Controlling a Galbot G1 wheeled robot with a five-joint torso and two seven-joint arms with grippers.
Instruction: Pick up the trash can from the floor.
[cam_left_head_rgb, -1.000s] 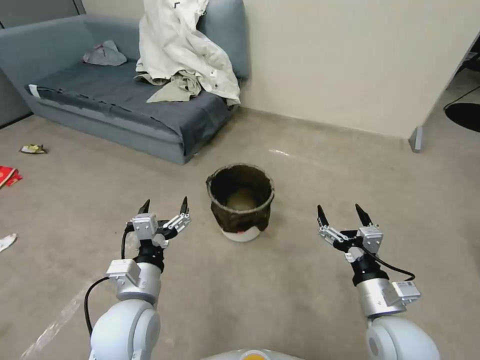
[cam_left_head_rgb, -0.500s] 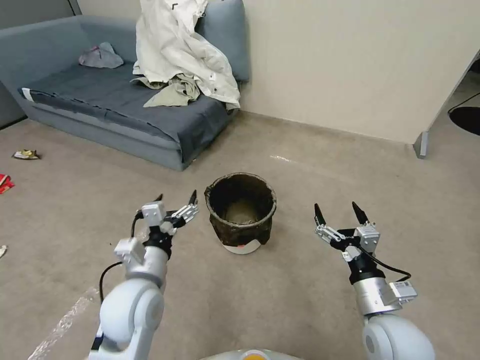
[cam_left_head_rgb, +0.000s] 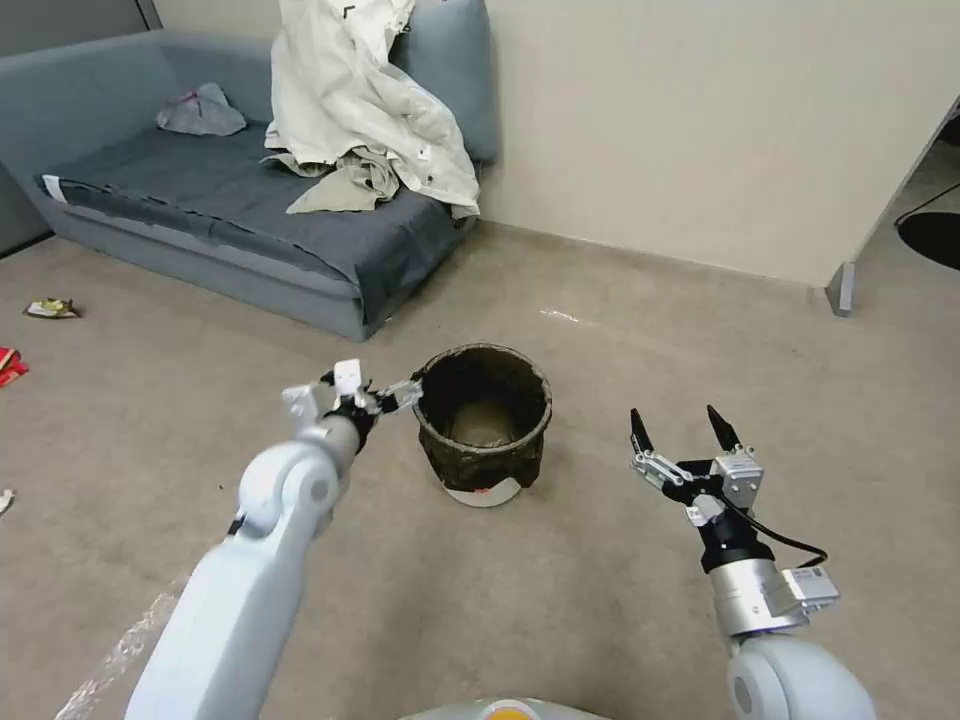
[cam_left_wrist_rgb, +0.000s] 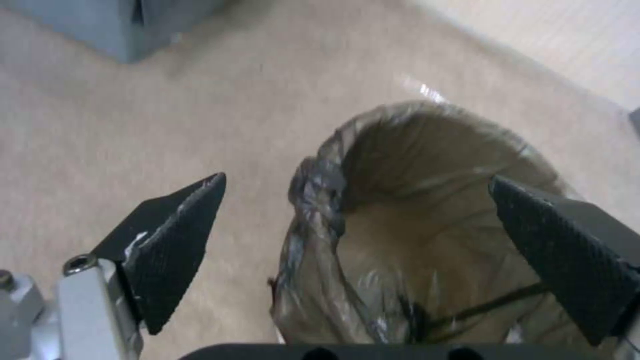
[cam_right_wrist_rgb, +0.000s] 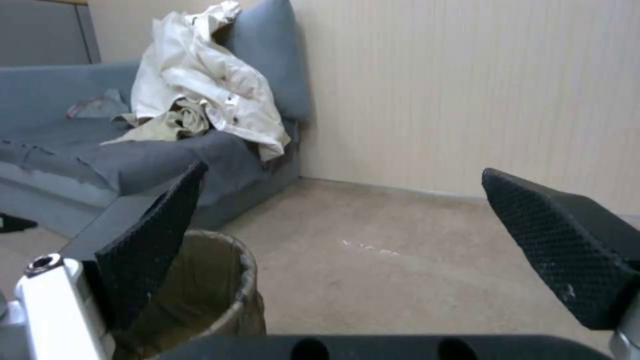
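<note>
Nearest us, our right gripper (cam_left_head_rgb: 683, 432) hangs idle above the flat beige-tan carpeted floor (cam_left_head_rgb: 600, 560), fingers spread and holding nothing, well to the right of the bin.

Ahead, our left gripper (cam_left_head_rgb: 375, 395) reaches at the near-left rim of the small round white plastic trash can (cam_left_head_rgb: 483, 420), which stands upright on the floor with its dark brown-black bag liner (cam_left_wrist_rgb: 313, 200) folded over the lip. In the left wrist view the fingers are parted wide, one outside the wall and the other over the mouth, straddling the rim; whether either touches it yet we cannot quite tell.

The risks we see: pinching only loose liner so the bag slides off, or a one-sided lift tipping the light bin.

Beyond it stands the grey-blue fabric sofa (cam_left_head_rgb: 200, 200).
</note>
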